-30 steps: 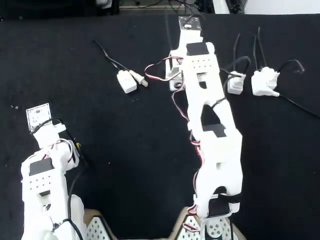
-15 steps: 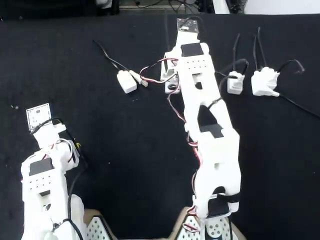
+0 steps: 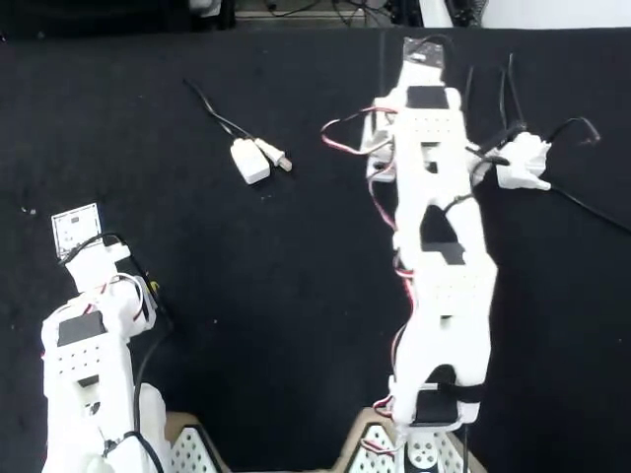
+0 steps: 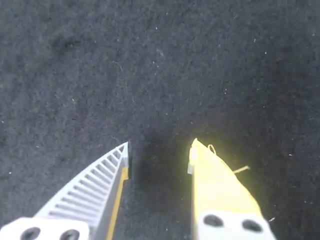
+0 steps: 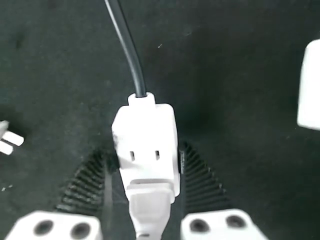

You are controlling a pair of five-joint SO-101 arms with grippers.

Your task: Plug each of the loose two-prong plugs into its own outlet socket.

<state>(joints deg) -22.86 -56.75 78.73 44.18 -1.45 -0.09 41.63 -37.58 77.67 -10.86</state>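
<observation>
A white outlet socket [image 5: 145, 142] with two slots and a black cord [image 5: 125, 45] lies between the black ribbed fingers [image 5: 197, 170] of my right gripper [image 5: 145, 152]. The gripper is closed on the socket. A narrower white piece [image 5: 150, 200] adjoins the socket's near end. Two plug prongs [image 5: 7, 140] poke in beside it. In the high view the right arm [image 3: 439, 197] stretches to the far right of the table and covers that socket. My left gripper [image 4: 159, 147] is open over bare black cloth, its arm [image 3: 89, 325] folded at the near left.
Another white socket [image 3: 246, 161] and a loose plug [image 3: 272, 153] on a black cord lie at the far left-centre. A white plug-and-socket cluster [image 3: 521, 163] with black cords sits just right of the right arm, and it shows as a white block [image 5: 310, 85] in the right wrist view.
The right arm has swung to the right, from the table's far middle to just left of another socket, which it now partly covers in the high view. The left arm has not moved.
</observation>
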